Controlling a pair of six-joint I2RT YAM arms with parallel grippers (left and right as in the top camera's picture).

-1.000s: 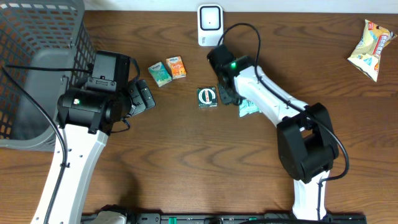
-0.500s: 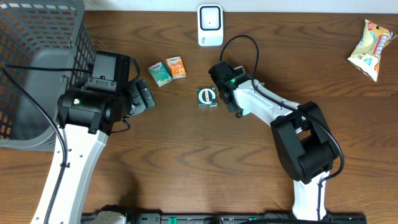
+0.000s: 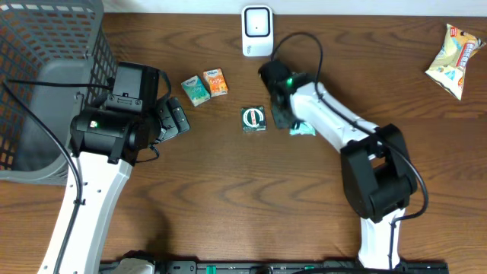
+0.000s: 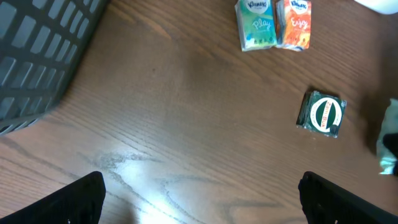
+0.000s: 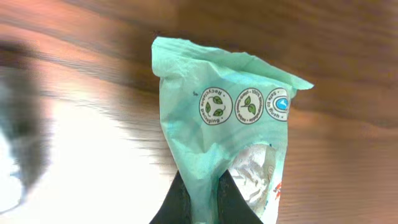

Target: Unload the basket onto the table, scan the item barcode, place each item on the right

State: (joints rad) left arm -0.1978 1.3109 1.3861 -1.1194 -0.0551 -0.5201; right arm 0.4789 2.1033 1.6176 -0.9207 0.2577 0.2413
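r claw (image 5: 202, 198) clamped since prev frame, grasping green pkt (image 5: 217, 134) edge | l claw (image 4: 211, 199) released

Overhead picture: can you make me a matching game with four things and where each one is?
Things:
1. basket
2. white scanner
3. snack bag
4. mint green packet

Places:
A. pinched in the right gripper
B. far corner on the right side
C. left side of the table
D. far edge, in the middle

Pairs: 1-C, 2-D, 3-B, 4-A
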